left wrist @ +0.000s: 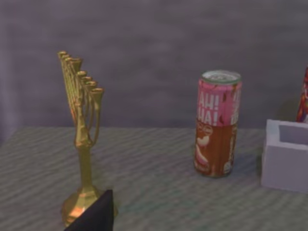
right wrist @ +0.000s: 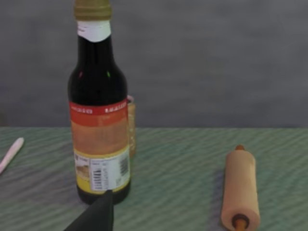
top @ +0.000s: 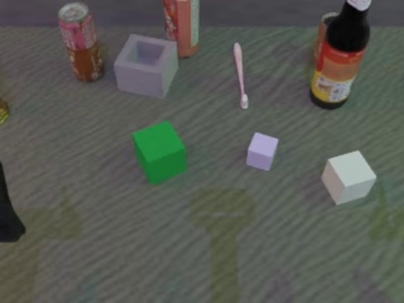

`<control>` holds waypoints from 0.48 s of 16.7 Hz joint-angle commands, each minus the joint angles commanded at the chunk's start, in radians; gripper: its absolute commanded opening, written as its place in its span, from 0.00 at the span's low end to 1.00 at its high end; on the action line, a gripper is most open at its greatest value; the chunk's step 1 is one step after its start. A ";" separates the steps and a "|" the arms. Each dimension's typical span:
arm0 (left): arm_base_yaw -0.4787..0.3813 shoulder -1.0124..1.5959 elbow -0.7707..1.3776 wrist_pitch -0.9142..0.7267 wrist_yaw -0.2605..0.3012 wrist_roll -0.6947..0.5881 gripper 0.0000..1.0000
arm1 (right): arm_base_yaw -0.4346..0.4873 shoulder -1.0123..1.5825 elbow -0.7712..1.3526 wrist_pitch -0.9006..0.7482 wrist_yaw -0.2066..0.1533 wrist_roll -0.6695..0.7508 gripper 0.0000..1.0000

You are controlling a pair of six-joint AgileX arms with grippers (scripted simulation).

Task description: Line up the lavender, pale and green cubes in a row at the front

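Taking the grey box [top: 146, 64] at the back of my table [top: 95, 265] as the landmark: it stands open-topped and hollow. Just to its left stands a pink-and-orange can [top: 81, 41], upright, apart from the box. Just behind its right corner stands a second, orange can [top: 182, 25], cut off by the top view's edge. Farther right of the box lies a pink toothbrush [top: 240, 74], head toward the front. Well to the right stands a dark bottle [top: 339, 53] with a red-and-yellow label. A wooden rolling pin [right wrist: 240, 190] lies near that bottle. Far left of the box stands a gold candelabrum [left wrist: 82, 139].
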 joint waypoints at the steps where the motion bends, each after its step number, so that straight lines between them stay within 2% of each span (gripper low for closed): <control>1: 0.000 0.000 0.000 0.000 0.000 0.000 1.00 | 0.000 0.000 0.000 0.000 0.000 0.000 1.00; 4: 0.000 0.000 0.000 0.000 0.000 0.000 1.00 | 0.010 0.030 0.030 -0.020 -0.002 -0.010 1.00; 8: 0.000 0.000 0.000 0.000 0.000 0.000 1.00 | 0.058 0.212 0.212 -0.138 -0.004 -0.071 1.00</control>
